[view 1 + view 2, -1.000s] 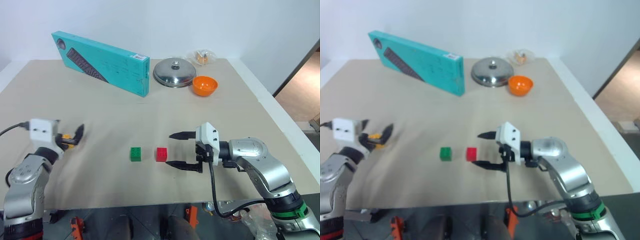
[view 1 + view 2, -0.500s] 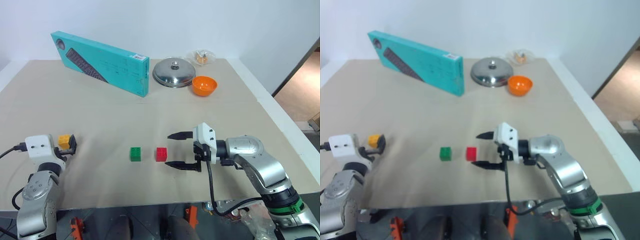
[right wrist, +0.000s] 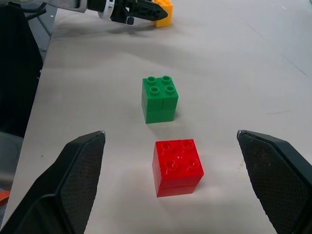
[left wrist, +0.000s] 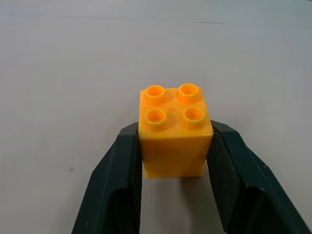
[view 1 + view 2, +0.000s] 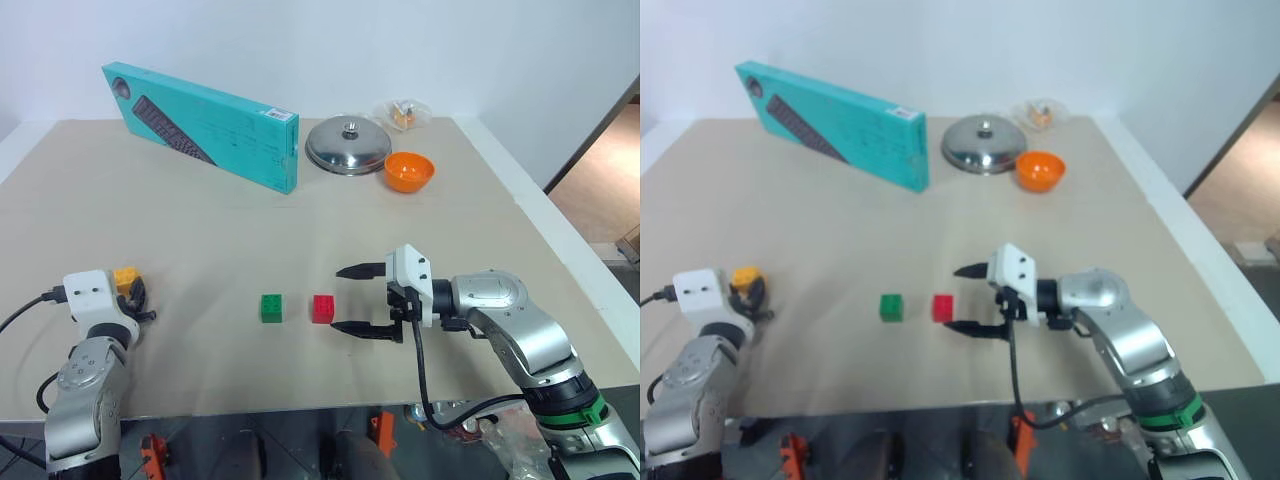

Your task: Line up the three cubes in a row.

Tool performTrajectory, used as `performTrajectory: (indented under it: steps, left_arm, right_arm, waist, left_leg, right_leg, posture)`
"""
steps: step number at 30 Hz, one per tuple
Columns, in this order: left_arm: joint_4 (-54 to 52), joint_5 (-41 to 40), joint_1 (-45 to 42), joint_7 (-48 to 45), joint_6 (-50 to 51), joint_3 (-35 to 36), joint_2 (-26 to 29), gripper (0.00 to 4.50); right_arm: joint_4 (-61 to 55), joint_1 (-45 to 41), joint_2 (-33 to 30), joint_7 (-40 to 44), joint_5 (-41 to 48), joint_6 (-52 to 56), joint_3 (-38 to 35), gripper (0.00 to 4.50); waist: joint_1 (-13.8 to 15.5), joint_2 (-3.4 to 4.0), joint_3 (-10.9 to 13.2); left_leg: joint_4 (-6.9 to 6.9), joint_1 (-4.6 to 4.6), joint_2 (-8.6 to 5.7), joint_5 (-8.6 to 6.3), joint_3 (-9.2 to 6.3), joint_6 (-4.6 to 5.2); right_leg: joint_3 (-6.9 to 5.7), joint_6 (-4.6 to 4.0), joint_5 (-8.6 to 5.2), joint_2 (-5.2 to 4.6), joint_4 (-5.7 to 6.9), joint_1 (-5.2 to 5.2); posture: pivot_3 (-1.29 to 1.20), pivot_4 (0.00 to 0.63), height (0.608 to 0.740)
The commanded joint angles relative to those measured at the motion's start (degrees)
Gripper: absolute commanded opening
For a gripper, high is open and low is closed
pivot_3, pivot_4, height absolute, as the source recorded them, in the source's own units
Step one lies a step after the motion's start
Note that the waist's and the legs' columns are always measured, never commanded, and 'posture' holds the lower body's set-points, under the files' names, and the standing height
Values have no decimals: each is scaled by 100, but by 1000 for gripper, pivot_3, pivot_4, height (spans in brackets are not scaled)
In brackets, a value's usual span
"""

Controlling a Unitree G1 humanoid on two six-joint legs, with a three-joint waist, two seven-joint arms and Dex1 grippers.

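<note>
- Yellow cube (image 4: 174,130) sits at the table's (image 5: 300,230) left side, pinched between the left gripper's (image 4: 174,161) two fingers, well apart from the others.
- Green cube (image 5: 271,307) and red cube (image 5: 323,308) stand side by side mid-table; the right gripper (image 5: 362,298) hangs spread wide beside the red one.
- Step in hand, as I judge: grasp made; next, carry yellow beside green, in line.
- Orange bowl (image 5: 409,171) looks empty.

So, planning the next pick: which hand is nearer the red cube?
Right. The right hand sits open just beside the red cube; the left hand is far across the table, shut on the yellow-orange cube.
</note>
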Motion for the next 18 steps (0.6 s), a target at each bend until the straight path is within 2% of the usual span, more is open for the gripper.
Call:
performTrajectory:
  steps: [1,6,12,18]
  left_arm:
    - [56,90,-65,-770,-439,-363,504,1292]
    - [194,-89,-91,-2362,-1137,-942,1220,1292]
    - [674,-516,-263,-4392,-2004,-1236,2036,1292]
    - [1473,-747,-653,-5948,-2649,-1420,2529,1292]
  right_arm:
    - [-228,12,-88,-28,-2,-39,-167,4500]
    - [-375,70,-156,-64,42,5,-194,4500]
    - [-472,163,-210,-158,3,8,-249,4500]
    - [-562,242,-268,-256,-5,6,-278,4500]
  waist:
    - [0,0,0]
    - [0,0,0]
    - [0,2,1]
    - [0,3,2]
  left_leg:
    - [-1,0,-1,0,1,0]
    - [-2,-1,0,0,3,0]
    - [-7,-4,5,-1,6,0]
    - [-10,-8,13,-1,12,0]
  right_leg:
    - [0,0,0,1,0,0]
    - [2,0,0,-4,-1,-3]
    - [9,-2,-2,-2,-2,-15]
    - [8,-7,-2,7,-1,-24]
  posture:
    - [0,150,740]
    - [0,150,740]
    - [0,150,740]
    - [0,150,740]
